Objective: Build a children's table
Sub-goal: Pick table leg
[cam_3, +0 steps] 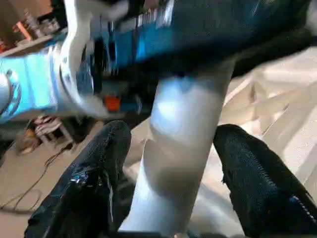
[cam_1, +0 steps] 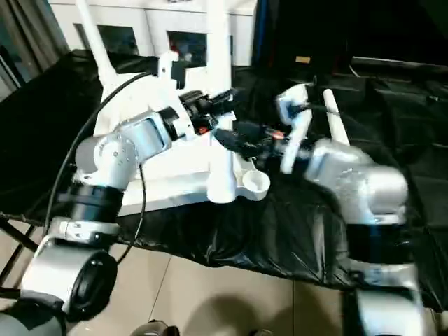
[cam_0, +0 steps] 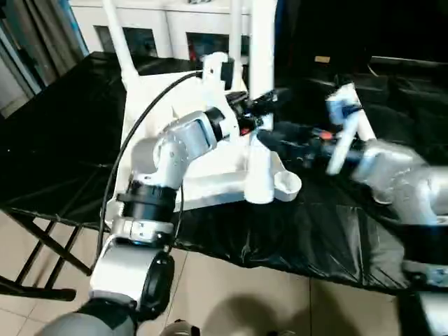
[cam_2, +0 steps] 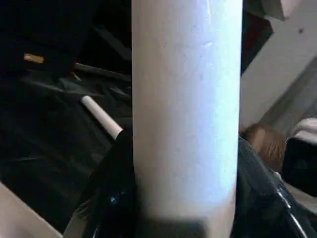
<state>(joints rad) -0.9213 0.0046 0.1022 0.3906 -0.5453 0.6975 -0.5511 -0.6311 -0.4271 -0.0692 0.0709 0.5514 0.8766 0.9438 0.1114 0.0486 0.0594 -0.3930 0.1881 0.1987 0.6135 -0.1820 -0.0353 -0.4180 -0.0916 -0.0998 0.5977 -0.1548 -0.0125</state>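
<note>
The children's table's white tabletop point(cam_0: 210, 168) lies underside up on the black-covered work table point(cam_0: 280, 238). A white leg point(cam_0: 261, 63) stands upright at its near right corner, beside a round open socket point(cam_0: 287, 183); I cannot tell whether it is seated. My left gripper point(cam_0: 255, 105) is shut on this leg point(cam_2: 185, 99), with a black finger pressed against each side. My right gripper point(cam_1: 234, 140) reaches in from the right just below it, and its fingers point(cam_3: 99, 173) stand open around the same leg point(cam_3: 178, 144). Another leg point(cam_0: 117, 38) stands at the back left corner. A loose leg point(cam_1: 334, 115) lies on the table to the right.
A white cabinet with glass doors point(cam_0: 154, 28) stands behind the work table. A black cable point(cam_0: 129, 150) loops along my left forearm. A dark folding frame point(cam_0: 35, 245) stands on the tiled floor at the left. The table's front edge runs close below the tabletop.
</note>
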